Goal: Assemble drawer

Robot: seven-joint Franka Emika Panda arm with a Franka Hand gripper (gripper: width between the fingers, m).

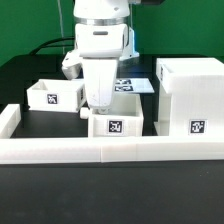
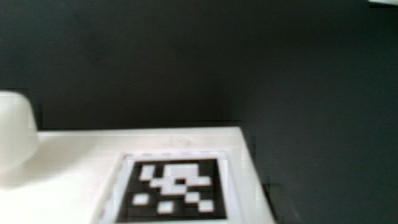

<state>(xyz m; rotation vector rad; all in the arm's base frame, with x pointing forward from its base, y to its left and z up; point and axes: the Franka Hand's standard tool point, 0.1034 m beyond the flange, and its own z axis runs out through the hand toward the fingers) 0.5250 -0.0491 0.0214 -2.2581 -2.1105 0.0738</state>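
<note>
Toward the exterior view's right, on the black counter (image 1: 55, 122): tall open-sided white plastic case (image 1: 190, 95), upright, square black-and-white tag low on its near face. Mid-scene, just behind the long low white border wall (image 1: 60, 150): small white plastic tray (image 1: 115, 122), open side up, tag facing front. Toward the exterior view's left, well apart from the case: second small white tray (image 1: 55, 95), likewise tagged on its front. Behind the middle tray, flat on the counter: thin white marker board (image 1: 137, 84), partly hidden by the arm. Directly above the middle tray's rear corner on the exterior view's left: white robot arm (image 1: 100, 40), pointing straight down, claw (image 1: 97, 104) low by the tray's rim. Cannot tell whether wide or narrow, fingers too small and blurred to judge; cannot tell either whether touching the rim. From the wrist view: blurred flat white plastic surface bearing a printed tag (image 2: 178, 188), dark counter beyond, pale rounded shape (image 2: 15, 135) at one edge, not identifiable.
</note>
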